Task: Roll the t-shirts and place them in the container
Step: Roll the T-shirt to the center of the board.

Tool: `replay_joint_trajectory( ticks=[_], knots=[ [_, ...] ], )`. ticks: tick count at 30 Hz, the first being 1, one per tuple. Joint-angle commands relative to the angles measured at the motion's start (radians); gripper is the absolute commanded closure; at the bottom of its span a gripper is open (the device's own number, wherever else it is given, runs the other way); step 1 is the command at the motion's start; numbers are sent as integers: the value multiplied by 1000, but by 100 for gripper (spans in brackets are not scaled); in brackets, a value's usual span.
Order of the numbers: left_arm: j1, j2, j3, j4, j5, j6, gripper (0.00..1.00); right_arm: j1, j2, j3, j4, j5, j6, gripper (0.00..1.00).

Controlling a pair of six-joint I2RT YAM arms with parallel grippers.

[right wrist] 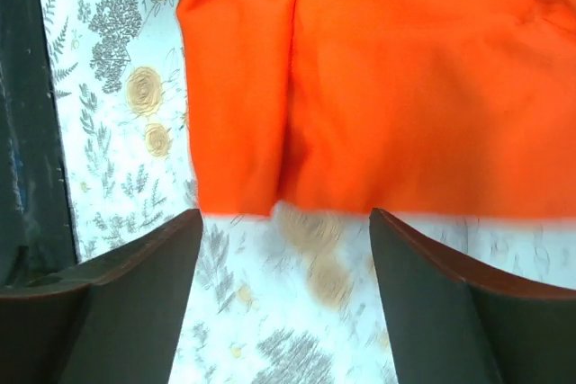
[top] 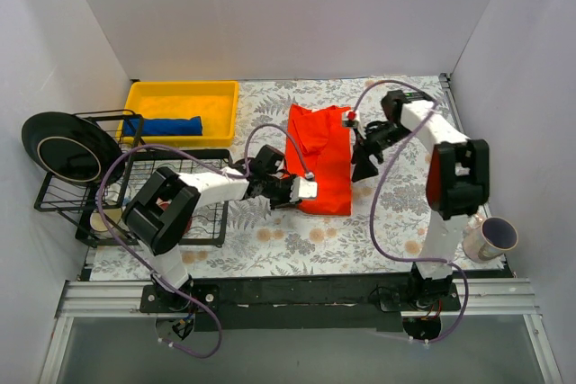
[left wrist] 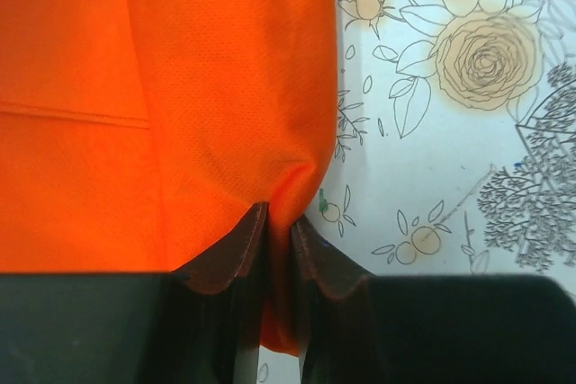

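Observation:
An orange-red t-shirt (top: 321, 157) lies folded into a long strip on the flowered tablecloth. Its near left corner is pinched by my left gripper (top: 302, 189). The left wrist view shows the two dark jaws of the left gripper (left wrist: 281, 215) pressed together on a ridge of the orange cloth (left wrist: 180, 87). Beside the strip's right edge, my right gripper (top: 364, 157) stands open. The right wrist view shows the right gripper (right wrist: 286, 219) spread wide over bare tablecloth, just short of the orange hem (right wrist: 405, 87), with nothing between the jaws. A royal blue t-shirt (top: 166, 126) lies rolled in the yellow bin (top: 184, 94).
A black wire dish rack (top: 135, 195) with a black plate (top: 65, 146) stands at the left, with a cup (top: 103, 220) under it. A white mug (top: 491, 238) sits near the right arm's base. White walls close in three sides.

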Motion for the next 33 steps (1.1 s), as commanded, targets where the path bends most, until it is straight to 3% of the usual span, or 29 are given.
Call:
replay_joint_trajectory(
  ticks=[1, 3, 7, 8, 11, 16, 30, 33],
  knots=[
    [63, 55, 101, -186, 199, -247, 86, -19, -278, -273, 208, 15, 8, 6],
    [98, 88, 177, -252, 287, -297, 86, -7, -446, -409, 343, 52, 46, 1],
    [115, 192, 302, -395, 410, -302, 86, 57, -733, -746, 852, 148, 140, 1],
    [117, 206, 319, -433, 436, -302, 86, 70, -782, -865, 925, 161, 143, 1],
    [128, 260, 382, -496, 480, -293, 86, 119, -912, -987, 1083, 194, 120, 2],
    [147, 348, 494, -608, 520, -268, 86, 166, -927, -1054, 1102, 195, 99, 1],
    [197, 427, 595, -658, 533, -268, 84, 251, -808, -1097, 1151, 156, 43, 1],
    [201, 434, 599, -670, 542, -268, 83, 260, -797, -1126, 1238, 188, 63, 2]
  ],
)
